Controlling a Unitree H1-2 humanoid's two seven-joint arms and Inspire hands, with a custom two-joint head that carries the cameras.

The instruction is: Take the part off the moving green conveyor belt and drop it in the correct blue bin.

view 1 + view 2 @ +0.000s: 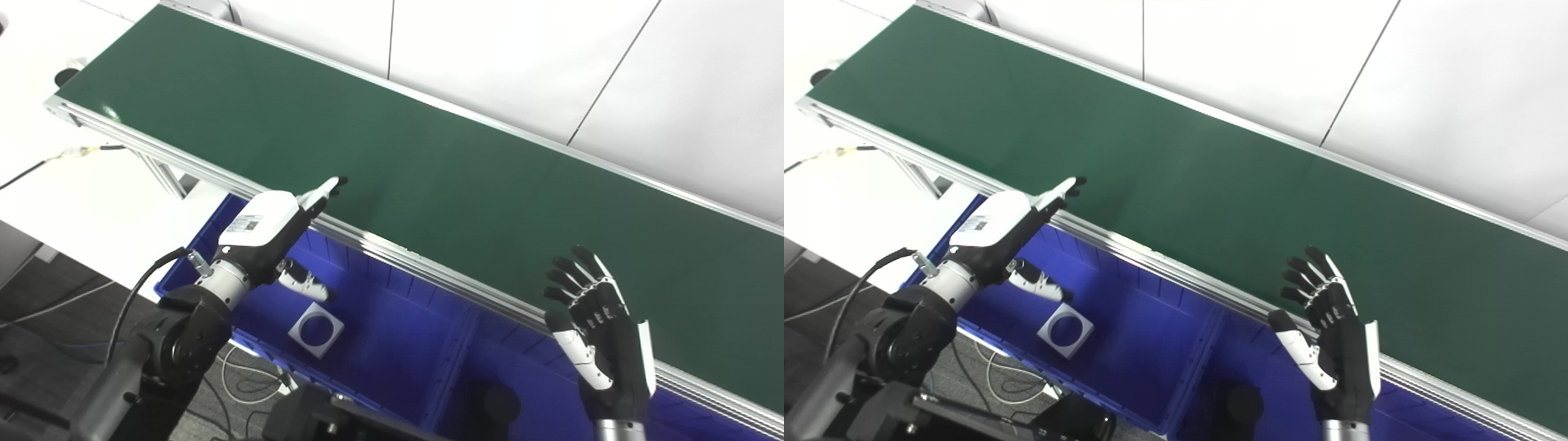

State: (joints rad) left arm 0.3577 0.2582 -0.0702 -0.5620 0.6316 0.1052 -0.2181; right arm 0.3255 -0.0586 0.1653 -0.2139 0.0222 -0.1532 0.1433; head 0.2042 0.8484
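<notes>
The green conveyor belt [429, 165] runs diagonally from upper left to lower right and carries no part within view. A white square part with a round hole [316, 329] lies on the floor of the left blue bin [392, 343]. My left hand [275, 229] hovers over that bin at the belt's near rail, fingers stretched out flat, thumb hanging down, open and holding nothing. My right hand [597, 331] stands upright over the right blue bin [551, 398], palm facing left, fingers spread, open. A dark round part [499, 404] rests in the right bin.
The belt's aluminium rail [429, 263] runs between the bins and the belt. A white table [92, 196] lies to the left, with cables [61, 156] on it. White wall panels stand behind the belt. Dark robot body parts [318, 416] fill the lower edge.
</notes>
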